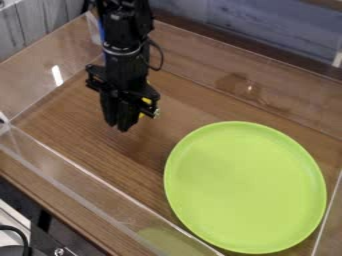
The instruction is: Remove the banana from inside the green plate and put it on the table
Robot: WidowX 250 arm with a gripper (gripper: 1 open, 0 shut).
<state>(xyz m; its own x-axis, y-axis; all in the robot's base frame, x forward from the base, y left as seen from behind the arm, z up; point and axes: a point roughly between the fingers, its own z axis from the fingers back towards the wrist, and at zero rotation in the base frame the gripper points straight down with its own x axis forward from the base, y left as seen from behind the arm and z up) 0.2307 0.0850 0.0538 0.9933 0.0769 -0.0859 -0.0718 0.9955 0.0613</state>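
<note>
Banana (146, 107), a spot of yellow behind a robot gripper (120, 119) pinching it, is held over the left part of the wooden table (94, 152). The green plate (245, 187) sits near the table's right edge, well apart from the fruit.

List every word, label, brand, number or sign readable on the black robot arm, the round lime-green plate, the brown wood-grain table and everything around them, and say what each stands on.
No readable text anywhere: none on the round lime-green plate, the brown wood-grain table or its clear plastic wall.
The black robot arm shows no lettering that can be made out; any small markings there would be too small and dark to read.
</note>
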